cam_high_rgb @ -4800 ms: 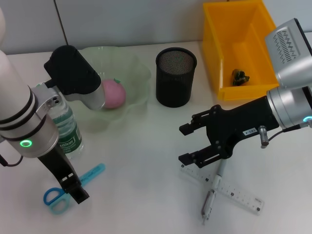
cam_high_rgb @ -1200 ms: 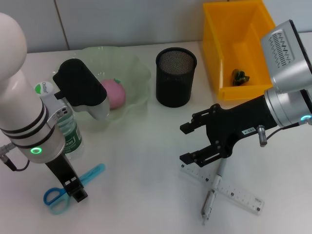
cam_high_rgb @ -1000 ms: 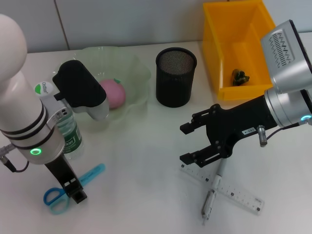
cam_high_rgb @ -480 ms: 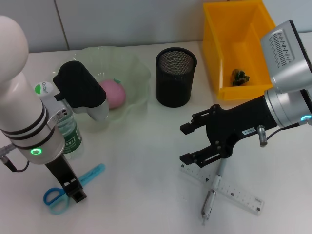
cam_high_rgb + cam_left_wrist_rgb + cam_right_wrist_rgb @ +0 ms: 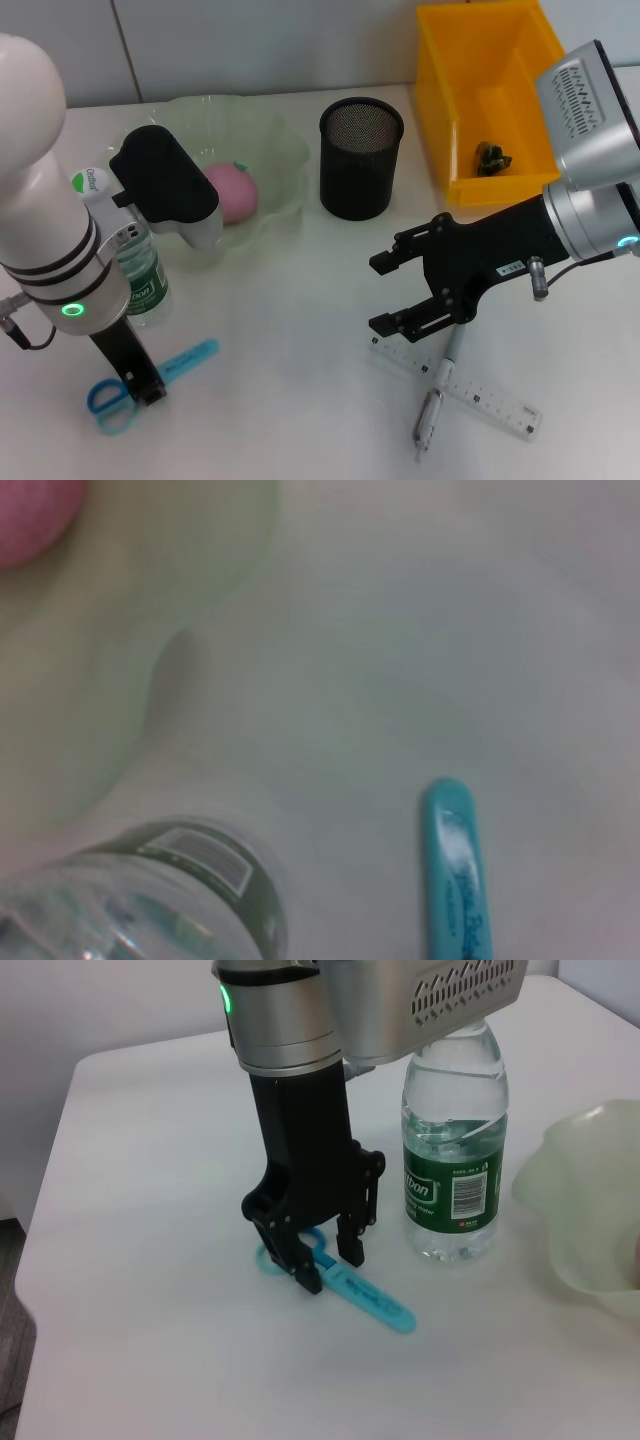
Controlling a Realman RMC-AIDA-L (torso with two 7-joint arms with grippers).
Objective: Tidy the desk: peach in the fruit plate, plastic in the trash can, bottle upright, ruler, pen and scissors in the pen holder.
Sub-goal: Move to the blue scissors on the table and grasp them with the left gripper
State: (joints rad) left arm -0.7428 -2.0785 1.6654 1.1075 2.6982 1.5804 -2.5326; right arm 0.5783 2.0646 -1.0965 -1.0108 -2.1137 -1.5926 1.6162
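The scissors lie flat on the white desk at the robot's near left, blue handles toward the desk's front edge and the capped blue blade pointing toward the middle. The left gripper stands straight down over them; in the right wrist view its two black fingers straddle the scissors just past the handle loops, jaws narrowly apart with the tips at the desk, and it is not clear that they press on the scissors yet. Just behind the gripper a clear water bottle with a green label stands upright, and beyond it the pale green fruit plate holds the pink peach. The black mesh pen holder stands near the middle of the desk, with the yellow trash can to its right; a small dark scrap lies inside the can. The right gripper hangs over the desk on the right, jaws wide and holding nothing, above the clear ruler and the grey pen, which lies crossed over the ruler.
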